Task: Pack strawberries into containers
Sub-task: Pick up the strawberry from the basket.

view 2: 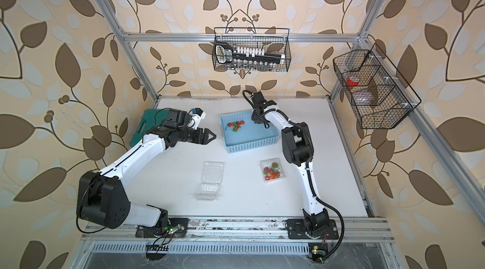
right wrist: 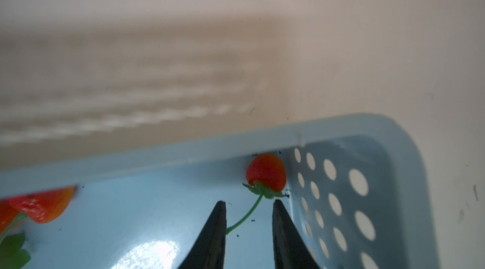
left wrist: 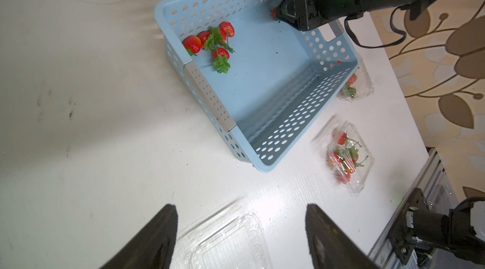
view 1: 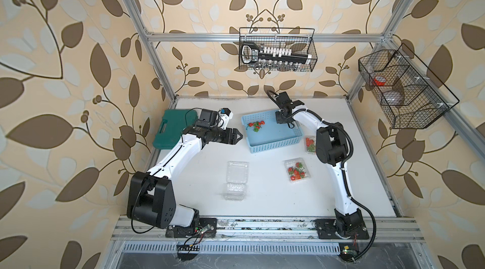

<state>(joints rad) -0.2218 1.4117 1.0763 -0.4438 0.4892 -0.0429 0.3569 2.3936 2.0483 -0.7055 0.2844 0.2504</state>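
Note:
Several strawberries (view 1: 256,125) (view 2: 236,125) (left wrist: 210,41) lie in the far left part of a light blue perforated basket (view 1: 275,144). A lone strawberry (right wrist: 266,173) sits in the basket's far right corner. My right gripper (right wrist: 248,203) (left wrist: 278,14) reaches down there, its jaws a little apart on either side of that berry's green stem. One clear container (view 1: 237,173) (left wrist: 228,244) lies open and empty mid-table. A second container (view 1: 298,170) (left wrist: 346,157) holds strawberries. A third container (view 1: 309,144), also with berries, is partly behind the right arm. My left gripper (view 1: 238,136) (left wrist: 241,210) hovers open left of the basket, holding nothing.
A dark green tool case (view 1: 170,128) lies at the table's far left, behind the left arm. Two black wire baskets (view 1: 278,49) (view 1: 404,86) hang on the frame above the table. The basket's wall (right wrist: 341,202) stands close beside my right finger.

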